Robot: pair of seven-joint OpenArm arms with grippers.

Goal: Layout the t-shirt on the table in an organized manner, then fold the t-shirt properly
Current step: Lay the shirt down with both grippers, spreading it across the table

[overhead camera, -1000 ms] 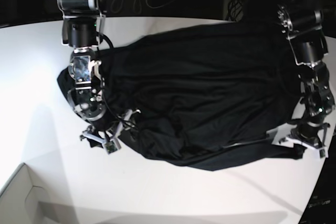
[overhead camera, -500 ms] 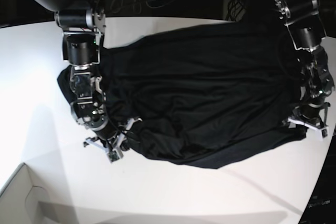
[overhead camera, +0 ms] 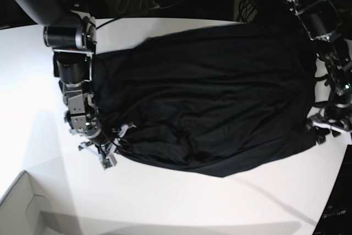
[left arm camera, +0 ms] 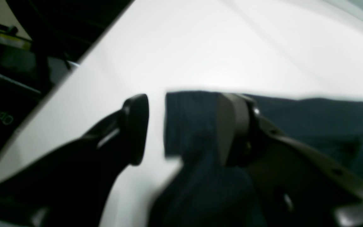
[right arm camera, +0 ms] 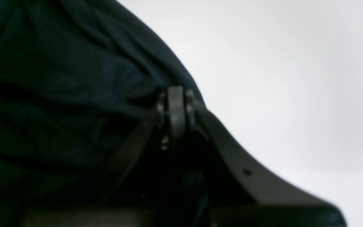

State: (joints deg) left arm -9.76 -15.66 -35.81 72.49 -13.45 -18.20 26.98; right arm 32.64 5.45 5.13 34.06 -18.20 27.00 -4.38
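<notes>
The t-shirt [overhead camera: 209, 103] lay spread across mid-frame on the table [overhead camera: 33, 81], still in the laying-out step. The right gripper [right arm camera: 175, 108] pinched its hem (lower left); the left gripper [left arm camera: 181, 126] gaped over a corner, so smoothing probably came next.

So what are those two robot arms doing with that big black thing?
They are spreading a black t-shirt out on a white table. The right gripper is pinched shut on the shirt's edge. The left gripper has its jaws apart at the other side, with a corner of the cloth lying between them, not clamped. The shirt lies mostly flat but wrinkled, and it is not folded yet.
</notes>
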